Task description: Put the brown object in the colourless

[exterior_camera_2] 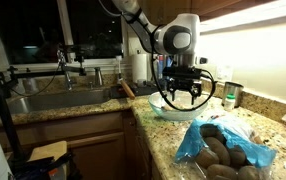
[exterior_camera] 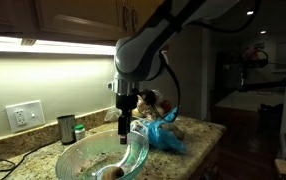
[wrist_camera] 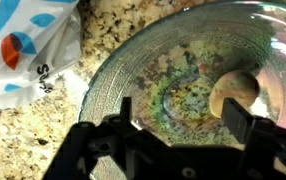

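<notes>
Empty tool (wrist_camera: 178, 125) gapes wide above bowl (wrist_camera: 113, 80) holding brown object (wrist_camera: 235, 92).

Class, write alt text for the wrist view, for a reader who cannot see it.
A brown potato lies inside a clear glass bowl on a speckled granite counter, seen from above. The open gripper hangs over the bowl, and a blue-and-white plastic bag lies beside it.

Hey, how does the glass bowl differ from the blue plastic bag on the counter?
The glass bowl is clear, round and rigid; the bag is blue, soft and crumpled. The bowl stands open side up with one potato in it; the bag lies slumped with several potatoes showing. Both rest on the speckled stone counter.
</notes>
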Tool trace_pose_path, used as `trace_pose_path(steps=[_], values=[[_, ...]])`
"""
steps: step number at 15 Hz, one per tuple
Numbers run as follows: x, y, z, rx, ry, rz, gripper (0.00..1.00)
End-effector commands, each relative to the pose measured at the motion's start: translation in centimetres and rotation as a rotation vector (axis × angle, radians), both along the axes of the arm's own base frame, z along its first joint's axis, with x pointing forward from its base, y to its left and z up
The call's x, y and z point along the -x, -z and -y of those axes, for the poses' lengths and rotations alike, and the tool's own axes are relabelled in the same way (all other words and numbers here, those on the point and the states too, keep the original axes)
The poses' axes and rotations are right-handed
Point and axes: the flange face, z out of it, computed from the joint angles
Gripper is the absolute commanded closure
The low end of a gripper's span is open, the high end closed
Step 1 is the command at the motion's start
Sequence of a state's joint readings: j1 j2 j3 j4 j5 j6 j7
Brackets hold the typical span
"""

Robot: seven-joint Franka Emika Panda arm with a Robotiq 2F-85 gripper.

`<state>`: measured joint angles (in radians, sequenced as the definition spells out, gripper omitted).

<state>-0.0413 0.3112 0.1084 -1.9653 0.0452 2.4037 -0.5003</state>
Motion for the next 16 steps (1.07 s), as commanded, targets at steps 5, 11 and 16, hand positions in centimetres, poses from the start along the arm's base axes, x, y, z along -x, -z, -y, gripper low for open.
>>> trace_pose_path(steps=[5, 11, 16], values=[[0.9, -1.6, 1.9, 0.018, 0.033, -0.014, 0.0], [0.2, -1.3, 2.1, 0.021, 0.037, -0.007, 0.0], [0.2, -1.4, 2.1, 0.021, 0.038, -0.008, 0.0]])
